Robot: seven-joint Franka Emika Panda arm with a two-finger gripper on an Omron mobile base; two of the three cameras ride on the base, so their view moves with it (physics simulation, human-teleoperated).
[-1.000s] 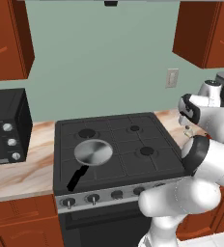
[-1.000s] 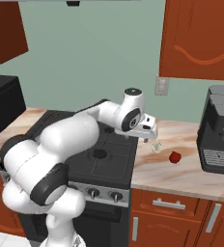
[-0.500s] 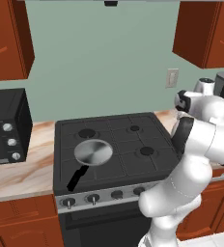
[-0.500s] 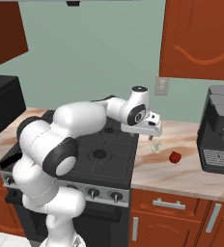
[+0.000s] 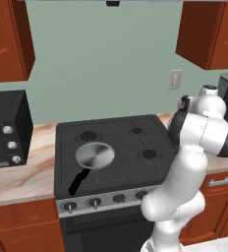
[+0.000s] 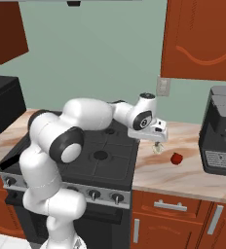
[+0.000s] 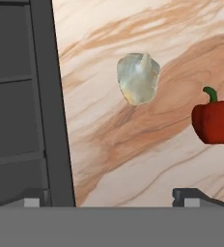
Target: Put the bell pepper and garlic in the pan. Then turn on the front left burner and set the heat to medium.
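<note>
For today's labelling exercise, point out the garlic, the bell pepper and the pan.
garlic (image 7: 138,78), hand view, middle of the bulb.
bell pepper (image 7: 216,120), hand view, red body.
pan (image 5: 95,155), left base view, centre of the silver bowl.

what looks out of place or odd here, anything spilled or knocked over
Nothing stands out. The garlic and bell pepper lie apart on the counter right of the stove, and the pan sits flat on the front left burner. No spills or damage.

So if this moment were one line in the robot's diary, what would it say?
phase: reaching for garlic | fingers: open, empty, above counter | pepper: on counter beside garlic | pan: empty, on stove
</note>
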